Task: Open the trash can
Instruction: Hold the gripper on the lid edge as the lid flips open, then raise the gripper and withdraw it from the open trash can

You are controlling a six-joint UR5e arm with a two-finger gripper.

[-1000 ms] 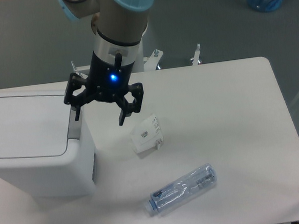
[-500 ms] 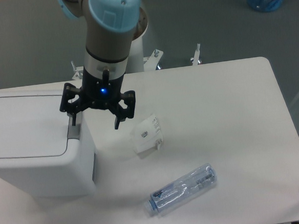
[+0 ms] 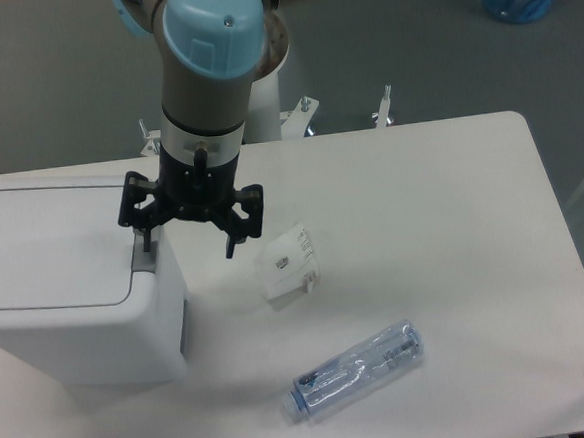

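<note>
Pincer (image 3: 187, 233) spread over boxy white plastic trash can (image 3: 66, 285).

Trash can: we see the trash can (image 3: 61, 285) at the left end of the bench (image 3: 453, 228), white, its flat lid down.
Push-tab: we see the grey tab (image 3: 144, 255) at the lid's right edge.
Hand: we see the hand (image 3: 188, 231) spread wide, one finger (image 3: 145, 232) over the tab, the other finger (image 3: 235, 233) hanging beyond the can's right side.
Contact: we cannot tell whether the finger touches the tab.
Carton: we see a small white carton (image 3: 289, 262) just right of the hand.
Bottle: we see a clear bottle (image 3: 355, 370) lying near the front edge, well apart from the can.
</note>
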